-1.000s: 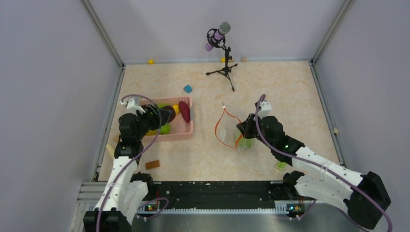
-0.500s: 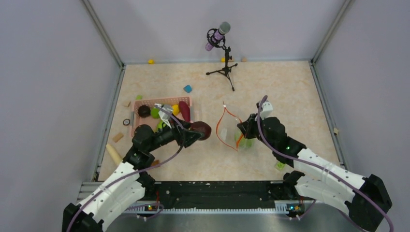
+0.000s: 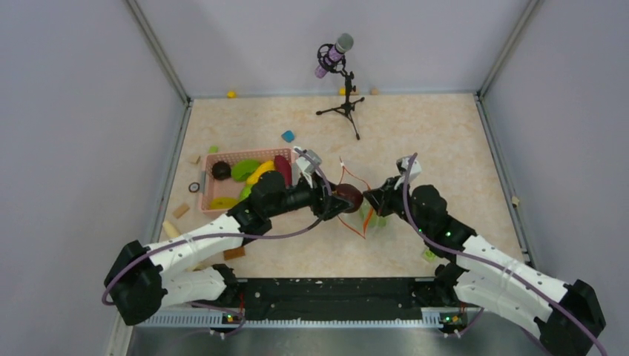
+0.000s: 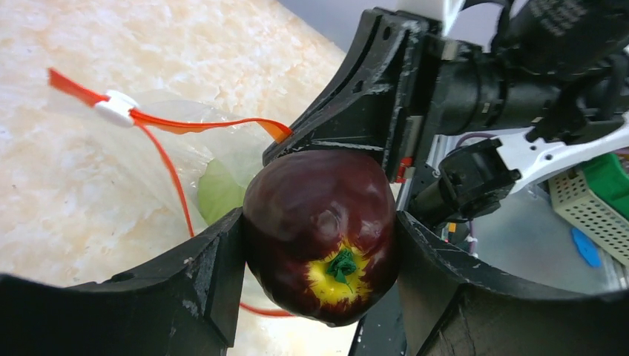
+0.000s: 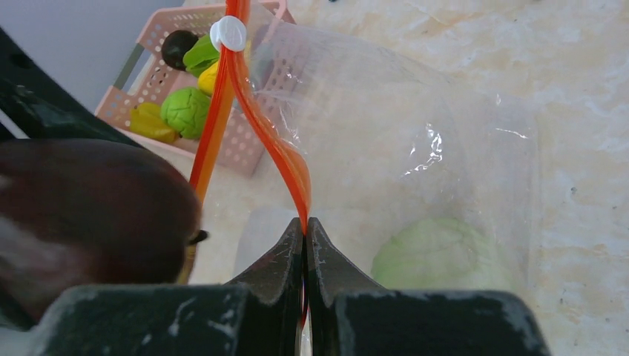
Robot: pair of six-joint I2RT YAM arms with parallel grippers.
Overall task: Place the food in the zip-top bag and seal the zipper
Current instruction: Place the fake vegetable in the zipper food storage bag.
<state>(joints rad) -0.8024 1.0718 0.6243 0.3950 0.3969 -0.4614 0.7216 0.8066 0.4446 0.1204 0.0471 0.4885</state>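
Dark red and glossy, an apple-shaped food piece [image 4: 319, 222] sits clamped between the two black fingers of the left gripper [image 4: 317, 263], its yellow base and green star facing the wrist camera. In the overhead view the piece is at the mouth of the zip-top bag [image 3: 373, 216], but whether it has crossed the zipper [image 5: 222, 111] cannot be told; the fingers hide its sides.

The right gripper [image 5: 304, 241] is pinched tight on the orange-red strip, jaws together with only the strip between them, holding that lip up. The white slider [image 5: 227, 33] rides at the far end, toward 12 o'clock in the right wrist view. A light green piece [image 5: 438, 256] lies inside the bag at about 4 o'clock from the fingertips, blurred by crinkled plastic. A pale patch on the bag wall just behind the fingertips is too blurred to read.

From above, the pink basket [image 3: 237, 153] lies at 9 o'clock from the bag, partly covered by the left arm, with a dark brown round piece [image 3: 220, 170], green and yellow pieces and a maroon piece [image 3: 282, 167] showing. A microphone stand [image 3: 345, 104] is at 12 o'clock. Marbled table [image 3: 445, 148] stretches from the bag toward 2 o'clock up to the wall.
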